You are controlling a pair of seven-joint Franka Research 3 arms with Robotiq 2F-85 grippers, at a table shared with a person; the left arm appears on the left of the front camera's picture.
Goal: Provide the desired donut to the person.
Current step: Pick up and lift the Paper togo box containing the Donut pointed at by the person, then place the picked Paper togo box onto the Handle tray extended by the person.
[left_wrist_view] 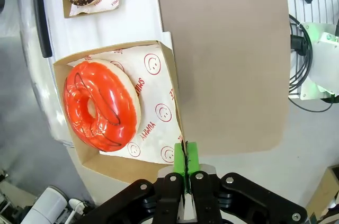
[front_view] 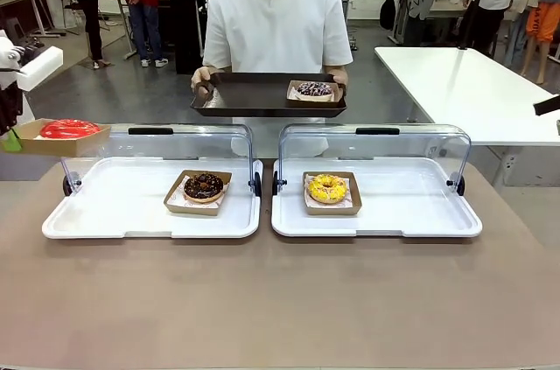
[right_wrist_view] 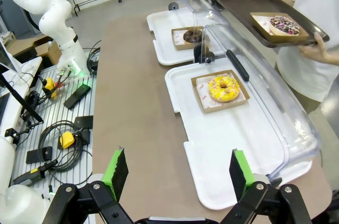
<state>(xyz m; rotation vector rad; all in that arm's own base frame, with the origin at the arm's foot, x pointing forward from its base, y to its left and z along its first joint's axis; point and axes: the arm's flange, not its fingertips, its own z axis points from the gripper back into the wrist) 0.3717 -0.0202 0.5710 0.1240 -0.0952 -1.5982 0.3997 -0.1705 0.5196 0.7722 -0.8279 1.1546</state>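
Left arm (front_view: pixel 31 68) cut by frame edge, red donut (front_view: pixel 67 129) half hidden in box (front_view: pixel 61 144)

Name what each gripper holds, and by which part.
The left gripper pinches the cardboard tray of the red donut by its rim. The right gripper holds nothing.

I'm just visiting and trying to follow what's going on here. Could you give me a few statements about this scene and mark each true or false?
1. The left gripper is shut on the edge of a cardboard box holding a red donut. True.
2. The right gripper is holding the yellow donut. False: it is open and apart from it.
3. The person's dark tray is empty. False: a sprinkled chocolate donut sits on it.
4. Both clear lids are raised. True.
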